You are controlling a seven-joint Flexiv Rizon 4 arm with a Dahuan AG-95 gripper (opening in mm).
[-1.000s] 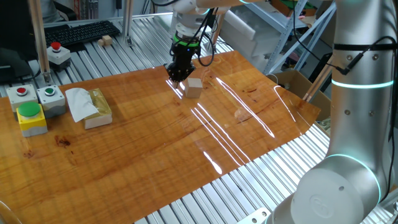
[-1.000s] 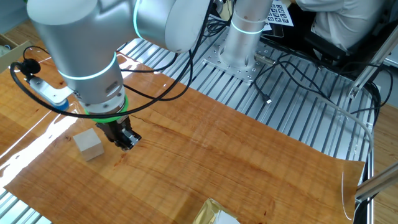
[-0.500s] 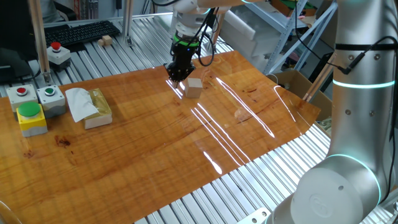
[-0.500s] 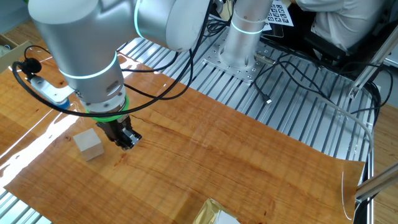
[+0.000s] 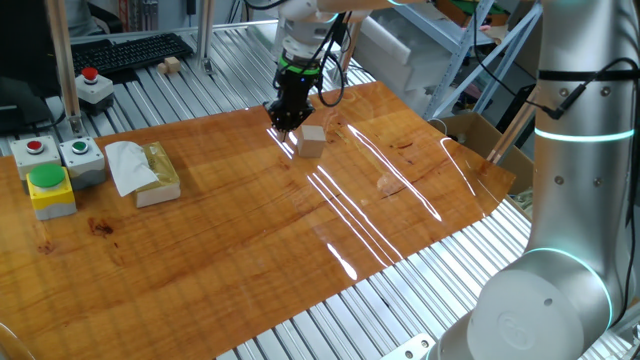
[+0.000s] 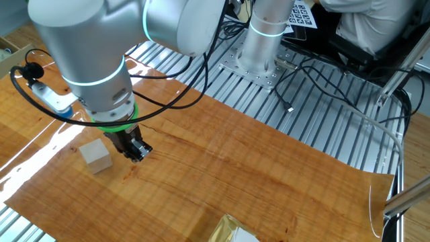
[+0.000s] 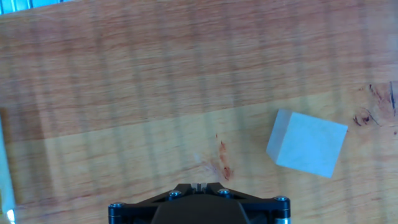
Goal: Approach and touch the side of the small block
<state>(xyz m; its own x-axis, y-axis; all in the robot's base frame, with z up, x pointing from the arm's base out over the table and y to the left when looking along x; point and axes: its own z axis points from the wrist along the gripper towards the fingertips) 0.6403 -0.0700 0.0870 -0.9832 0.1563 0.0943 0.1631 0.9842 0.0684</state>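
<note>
The small pale beige wooden cube is seen just beside the black two-finger gripper, untouched; fingers appear closed, empty.

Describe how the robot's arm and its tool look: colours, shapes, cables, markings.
The arm is made of thick, rounded silver-grey segments with glowing cyan rings at the joints. A green band sits above the small black tool. Black cables loop along the arm, and a blue-and-white part is fixed at the wrist.
</note>
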